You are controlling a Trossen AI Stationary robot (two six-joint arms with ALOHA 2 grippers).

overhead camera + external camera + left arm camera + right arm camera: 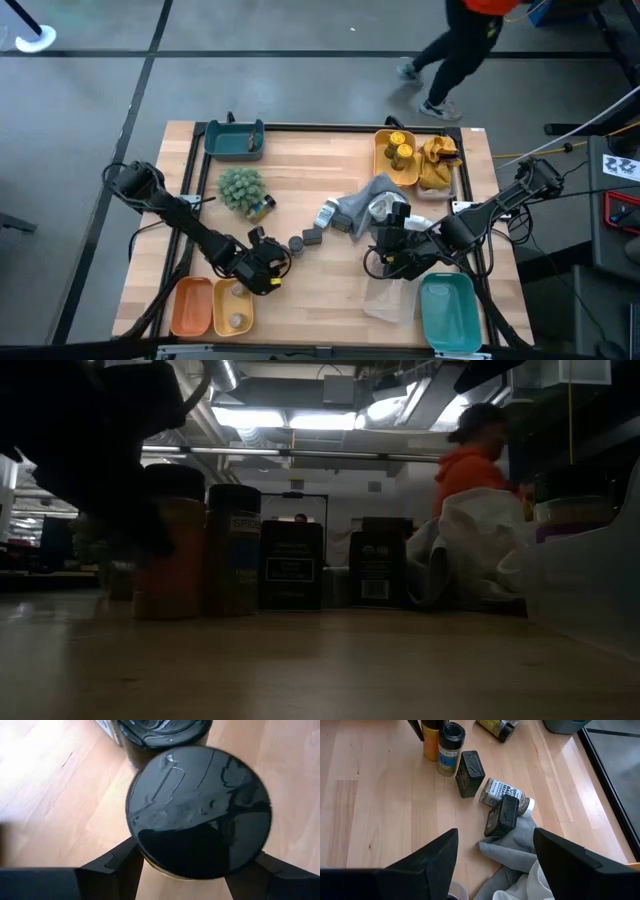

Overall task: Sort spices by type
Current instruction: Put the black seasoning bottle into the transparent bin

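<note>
My left gripper (pixel 262 268) is at the near left of the table, open around a spice jar (pixel 197 812) with a black lid and an orange body (pixel 172 560). A second black-lidded jar (pixel 232 550) stands right beside it. Two dark tins (pixel 305 240) stand a little to their right. My right gripper (pixel 495 870) hangs open above the grey cloth (pixel 512 855), touching nothing. Below it a dark tin (pixel 502 815) leans on the cloth's edge, and a white-capped jar (pixel 505 795) lies on its side on the table. More jars with yellow lids stand in the far yellow tray (pixel 381 160). My left gripper has the jar between its two open fingers (pixel 125 862), which are just under the lid's rim (pixel 145 855) on opposite sides. The fingers come slanting down from the table's left. The jar is upright; I cannot tell whether its base is on the table.
Orange (pixel 192 305) and yellow (pixel 233 308) trays sit at the near left, with teal trays at the near right (pixel 447 312) and far left (pixel 235 138). Left of centre is a green plant ball (pixel 242 188) with a jar (pixel 262 208) beside it. A yellow cloth (pixel 440 160) lies far right. A person walks beyond the table.
</note>
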